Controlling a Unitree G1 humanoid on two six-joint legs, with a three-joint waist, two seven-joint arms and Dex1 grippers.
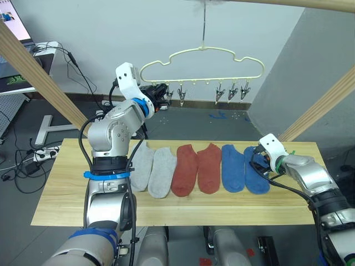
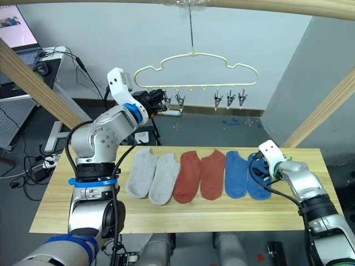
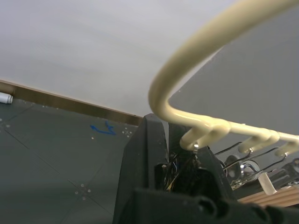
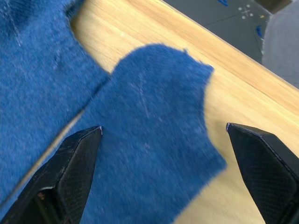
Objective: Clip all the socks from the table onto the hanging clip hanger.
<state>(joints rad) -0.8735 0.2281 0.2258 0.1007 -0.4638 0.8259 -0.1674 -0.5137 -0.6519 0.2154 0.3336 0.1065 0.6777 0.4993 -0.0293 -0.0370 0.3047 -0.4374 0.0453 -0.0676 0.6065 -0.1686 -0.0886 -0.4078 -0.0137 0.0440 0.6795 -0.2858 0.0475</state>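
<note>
Your right gripper point(image 4: 163, 140) hovers, fingers spread wide, over the outermost soft blue ankle sock point(image 4: 154, 135) on the light wooden table point(image 4: 243, 93); the left gripper is nearly closed at the clip hanger.

You've got a plain white back wall point(image 1: 100, 39) meeting a grey partition panel point(image 1: 310, 61) on the right, over dark grey floor point(image 1: 199, 124). Light wooden frame beams point(image 1: 33, 69) cross diagonally both sides; a white desk point(image 1: 47, 52) with cables and a lit monitor point(image 2: 16, 25) sits far left.

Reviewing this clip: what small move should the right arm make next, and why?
Probably lower the right gripper and close on the rightmost blue sock. Its fingers stand open on either side of that sock's end, and all six socks lie on the table. The left gripper is at the clip hanger.
</note>
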